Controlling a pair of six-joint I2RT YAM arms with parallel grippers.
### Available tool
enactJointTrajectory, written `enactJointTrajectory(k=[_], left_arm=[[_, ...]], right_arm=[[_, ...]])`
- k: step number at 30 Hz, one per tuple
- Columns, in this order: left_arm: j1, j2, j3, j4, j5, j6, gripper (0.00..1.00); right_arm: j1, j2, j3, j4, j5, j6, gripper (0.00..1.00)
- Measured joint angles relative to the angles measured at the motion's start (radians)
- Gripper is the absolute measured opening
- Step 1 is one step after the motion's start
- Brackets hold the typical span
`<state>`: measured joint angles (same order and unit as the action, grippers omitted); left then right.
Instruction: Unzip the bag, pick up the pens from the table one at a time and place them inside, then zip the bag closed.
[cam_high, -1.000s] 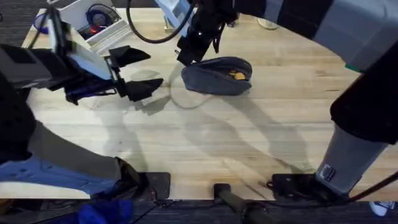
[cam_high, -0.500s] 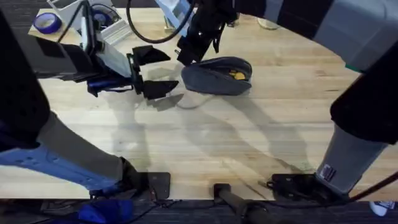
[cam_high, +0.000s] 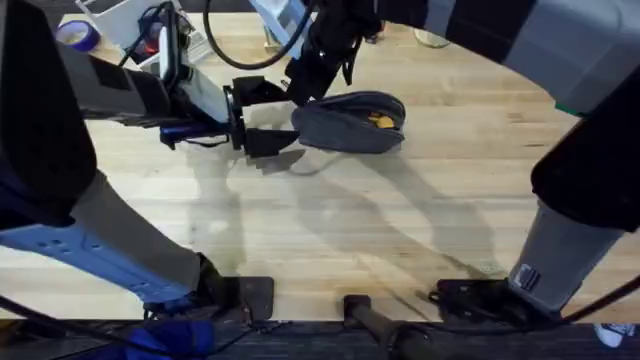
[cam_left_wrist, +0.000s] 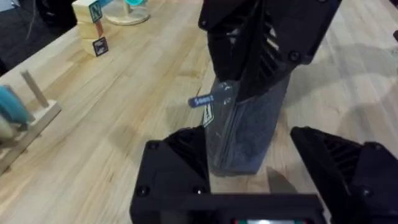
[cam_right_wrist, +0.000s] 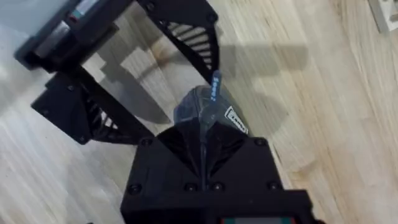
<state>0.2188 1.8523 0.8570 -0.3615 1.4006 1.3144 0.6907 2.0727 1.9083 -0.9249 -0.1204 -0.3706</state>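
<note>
Your left gripper (cam_high: 258, 117) reaches in from the left, low over the table (cam_high: 400, 220), fingers spread wide — your right gripper (cam_high: 305, 85) angles down from the far side, fingers pinched together on the bag (cam_high: 350, 122).

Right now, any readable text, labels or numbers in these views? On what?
Nothing can be quoted with confidence.
Blue pull tab on the bag: white lettering, too blurred to read.
White tag on the bag: print too small to read.
Wooden blocks: dark marks on their faces, not legible.
Sticker on the right arm: unreadable.
</note>
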Motion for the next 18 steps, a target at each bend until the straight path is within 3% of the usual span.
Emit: enactJointTrajectory(k=[11,15,18], left_arm=[[-0.052,0.017,0.000,0.119,-0.014,-0.102,0.777],[-0.055,0.020,0.000,0.120,-0.018,-0.115,0.669],[-0.055,0.020,0.000,0.120,-0.021,-0.120,0.470]], right_arm=[[0.000,0.000,0.000,0.000,0.000,0.000,0.031],[0.000,0.000,0.000,0.000,0.000,0.000,0.031],[0.000,0.000,0.000,0.000,0.000,0.000,0.031]])
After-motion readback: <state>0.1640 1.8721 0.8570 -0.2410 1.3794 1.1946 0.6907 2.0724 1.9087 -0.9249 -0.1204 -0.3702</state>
